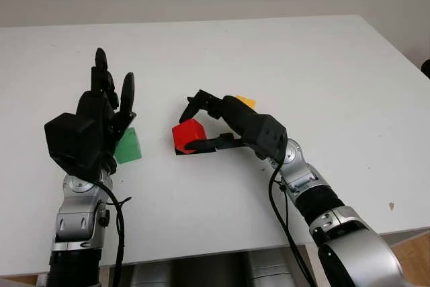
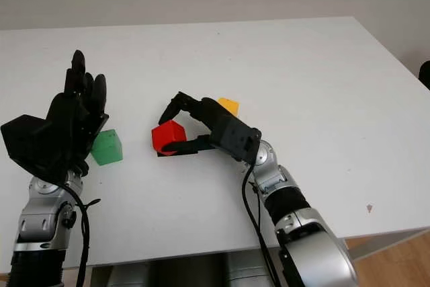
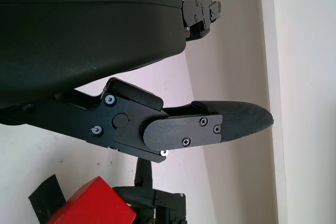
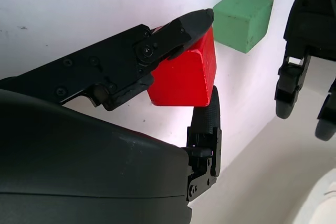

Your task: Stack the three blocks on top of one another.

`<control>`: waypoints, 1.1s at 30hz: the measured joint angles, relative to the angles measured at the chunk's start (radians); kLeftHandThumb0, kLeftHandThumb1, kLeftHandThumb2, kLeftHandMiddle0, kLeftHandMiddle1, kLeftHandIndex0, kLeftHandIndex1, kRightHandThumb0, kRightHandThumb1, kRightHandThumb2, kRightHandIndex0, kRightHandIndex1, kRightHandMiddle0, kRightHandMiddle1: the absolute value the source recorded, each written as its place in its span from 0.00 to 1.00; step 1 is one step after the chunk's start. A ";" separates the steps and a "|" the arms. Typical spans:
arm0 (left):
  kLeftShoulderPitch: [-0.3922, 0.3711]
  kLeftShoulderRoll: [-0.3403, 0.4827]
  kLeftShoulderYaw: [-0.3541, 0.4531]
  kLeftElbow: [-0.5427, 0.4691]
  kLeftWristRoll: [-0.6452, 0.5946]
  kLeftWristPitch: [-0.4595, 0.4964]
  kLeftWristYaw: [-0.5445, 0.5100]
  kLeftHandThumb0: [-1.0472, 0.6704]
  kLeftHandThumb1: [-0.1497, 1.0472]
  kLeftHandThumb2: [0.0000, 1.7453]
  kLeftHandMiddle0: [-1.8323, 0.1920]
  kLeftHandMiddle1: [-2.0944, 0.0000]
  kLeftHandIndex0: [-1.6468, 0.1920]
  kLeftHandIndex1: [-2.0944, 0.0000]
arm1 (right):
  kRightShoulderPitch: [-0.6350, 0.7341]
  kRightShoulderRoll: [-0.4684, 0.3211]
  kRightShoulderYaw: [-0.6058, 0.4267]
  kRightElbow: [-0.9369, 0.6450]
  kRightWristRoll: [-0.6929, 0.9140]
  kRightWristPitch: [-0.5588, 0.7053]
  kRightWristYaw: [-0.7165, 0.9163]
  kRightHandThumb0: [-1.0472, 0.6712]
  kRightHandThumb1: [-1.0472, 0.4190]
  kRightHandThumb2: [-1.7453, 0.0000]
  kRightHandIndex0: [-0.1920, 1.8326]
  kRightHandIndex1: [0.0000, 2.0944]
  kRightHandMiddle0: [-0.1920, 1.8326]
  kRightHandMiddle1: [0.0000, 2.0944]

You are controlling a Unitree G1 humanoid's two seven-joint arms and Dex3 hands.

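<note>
A: Blocks first — where's each one rel. to the fingers?

B: Red block (image 1: pixel 189 135) is pinched by the right hand (image 1: pixel 222 122): one finger (image 4: pixel 178 31) lies across its upper edge, another (image 4: pixel 206 113) presses from the opposite side underneath. It's tilted, one corner up, and sits over a small black patch (image 1: pixel 183 150) on the white table (image 1: pixel 322 78). Can't tell if it's lifted clear or touching.

A: Green one?

B: Green block (image 2: pixel 107 147) is on the table just beside the left hand (image 1: pixel 101 115), on the side toward the right hand. From the right wrist cam it's beyond the tips of the pinching fingers, apart from the red block.

A: Left hand doing anything?

B: Holds nothing, open, fingers pointing up and away from the robot, raised above the table near the green block.

A: Third block?

B: Yellow-orange block (image 2: pixel 228 105), behind the right hand's knuckles, mostly hidden by them; only a top corner shows. Whether it touches the hand, can't tell.

A: Any trays, bins, containers?

B: Green and yellow-orange blocks sit straight on the table.

A: Other stuff cut off or unclear?

B: In the left wrist cam the red block is cut by the frame edge, w/ the black patch next to it. What that patch is, can't make out.
</note>
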State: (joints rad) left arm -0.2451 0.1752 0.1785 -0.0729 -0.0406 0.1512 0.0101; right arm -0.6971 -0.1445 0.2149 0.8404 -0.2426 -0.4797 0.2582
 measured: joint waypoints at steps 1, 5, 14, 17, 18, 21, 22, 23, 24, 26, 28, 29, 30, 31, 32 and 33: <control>0.001 0.000 -0.001 0.000 0.001 0.000 0.000 0.16 1.00 0.30 1.00 1.00 0.99 0.97 | 0.000 0.000 0.005 0.002 -0.008 -0.008 -0.008 0.34 0.07 0.97 0.20 0.03 0.26 0.73; 0.001 0.000 -0.001 0.000 0.003 0.000 0.000 0.16 1.00 0.30 1.00 1.00 0.99 0.97 | 0.000 -0.002 0.018 0.013 -0.030 -0.031 -0.024 0.34 0.07 0.97 0.20 0.03 0.27 0.73; 0.001 0.000 0.000 -0.001 -0.003 0.000 -0.002 0.16 1.00 0.29 1.00 1.00 0.99 0.97 | 0.000 -0.027 0.051 0.014 -0.114 -0.076 -0.087 0.33 0.08 0.97 0.22 0.03 0.29 0.72; 0.001 0.000 0.000 -0.001 -0.007 0.001 -0.004 0.16 1.00 0.29 1.00 1.00 0.99 0.97 | 0.000 -0.036 0.056 0.013 -0.125 -0.084 -0.096 0.33 0.08 0.97 0.22 0.03 0.29 0.71; 0.001 0.000 0.000 -0.001 -0.007 0.002 -0.004 0.16 1.00 0.29 1.00 1.00 0.99 0.98 | 0.000 -0.040 0.057 0.012 -0.128 -0.085 -0.098 0.33 0.08 0.97 0.22 0.03 0.29 0.71; 0.001 0.000 0.000 -0.001 -0.007 0.003 -0.004 0.16 1.00 0.29 1.00 1.00 0.99 0.97 | 0.000 -0.049 0.059 0.008 -0.136 -0.085 -0.104 0.33 0.08 0.97 0.22 0.03 0.30 0.70; 0.001 0.000 0.000 -0.001 -0.007 0.003 -0.005 0.16 1.00 0.29 1.00 1.00 0.99 0.97 | 0.000 -0.051 0.061 0.007 -0.139 -0.085 -0.107 0.33 0.08 0.97 0.22 0.03 0.30 0.70; 0.001 0.000 0.000 -0.001 -0.008 0.003 -0.006 0.16 1.00 0.29 1.00 1.00 0.99 0.97 | 0.000 -0.054 0.061 0.006 -0.142 -0.087 -0.110 0.33 0.08 0.97 0.22 0.03 0.30 0.69; 0.001 0.000 0.000 -0.001 -0.008 0.003 -0.007 0.16 1.00 0.29 1.00 1.00 0.99 0.97 | 0.000 -0.057 0.063 0.006 -0.145 -0.089 -0.116 0.33 0.08 0.97 0.22 0.03 0.30 0.69; 0.001 0.001 0.000 -0.001 -0.008 0.003 -0.009 0.16 1.00 0.29 1.00 1.00 0.99 0.97 | 0.000 -0.064 0.066 0.006 -0.157 -0.097 -0.135 0.33 0.08 0.97 0.23 0.03 0.31 0.69; 0.001 0.001 0.001 -0.001 -0.008 0.003 -0.010 0.16 1.00 0.29 1.00 1.00 0.99 0.97 | 0.000 -0.067 0.069 0.006 -0.175 -0.104 -0.163 0.33 0.08 0.97 0.23 0.04 0.31 0.69; 0.001 0.001 0.001 -0.001 -0.008 0.003 -0.011 0.16 1.00 0.29 1.00 1.00 0.99 0.97 | 0.000 -0.069 0.070 0.007 -0.182 -0.109 -0.173 0.33 0.08 0.97 0.23 0.03 0.31 0.69; 0.001 0.002 0.001 -0.001 -0.009 0.003 -0.011 0.16 1.00 0.29 1.00 1.00 0.99 0.97 | 0.000 -0.069 0.072 0.008 -0.187 -0.113 -0.182 0.33 0.08 0.97 0.23 0.03 0.31 0.69; 0.001 0.002 0.001 -0.001 -0.009 0.003 -0.012 0.16 1.00 0.29 1.00 1.00 0.99 0.97 | 0.000 -0.070 0.074 0.010 -0.192 -0.116 -0.189 0.33 0.08 0.97 0.23 0.03 0.30 0.69; 0.001 0.002 0.001 -0.001 -0.009 0.002 -0.012 0.16 1.00 0.29 1.00 1.00 0.99 0.97 | 0.000 -0.071 0.075 0.013 -0.194 -0.117 -0.195 0.32 0.08 0.97 0.22 0.03 0.28 0.67; 0.001 0.002 0.001 -0.001 -0.009 0.002 -0.012 0.16 1.00 0.29 1.00 1.00 0.99 0.97 | -0.001 -0.073 0.076 0.014 -0.197 -0.117 -0.197 0.31 0.08 0.97 0.22 0.03 0.24 0.64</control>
State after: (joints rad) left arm -0.2440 0.1771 0.1797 -0.0738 -0.0497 0.1537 -0.0017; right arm -0.6979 -0.2170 0.2905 0.8546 -0.4396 -0.5969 0.0608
